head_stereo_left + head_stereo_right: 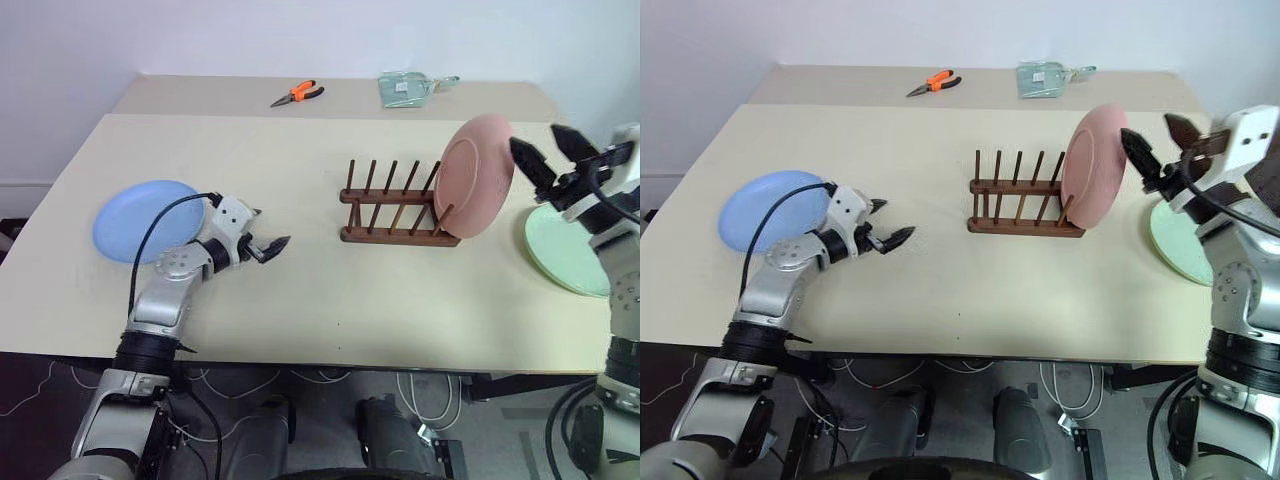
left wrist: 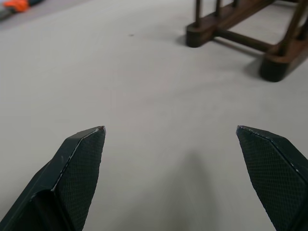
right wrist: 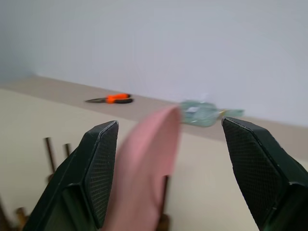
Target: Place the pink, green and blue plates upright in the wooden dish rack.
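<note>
**Pink plate in rack, both grippers apart and empty**

Far left of the pale surface (image 1: pixel 330 300): the blue plate (image 1: pixel 140 218) lies flat, near the left edge. A black cable arcs over its near rim.

Just right of it, the left gripper (image 1: pixel 268 243) hangs low over the surface, pointing toward the rack. Fingers apart, nothing between them. The left wrist view confirms it: two black fingertips (image 2: pixel 79 163) wide of each other, bare surface between, and the rack's base rail ends ahead.

Back edge, left of centre: orange-handled pliers (image 1: pixel 298 94) on a raised strip behind the main surface. Further right on the same strip, a clear greenish packet (image 1: pixel 404 88).

Centre: the wooden dish rack (image 1: pixel 392 205), dark brown, two rails with thin upright pegs. Most slots are empty.

At the rack's right end: the pink plate (image 1: pixel 474 176), standing on edge in the end slot, tilted, its top leaning away to the right. Its lower rim sits at the rail; exact peg contact cannot be told.

Right of that: the right gripper (image 1: pixel 550 158), raised, level with the plate's upper rim and just beside it. Fingers spread, clamped on nothing. In the right wrist view the pink rim shows blurred between the two fingers; touching or not cannot be told.

Far right: the green plate (image 1: pixel 560 255) lies flat by the surface's right edge, partly hidden under the right arm.
</note>
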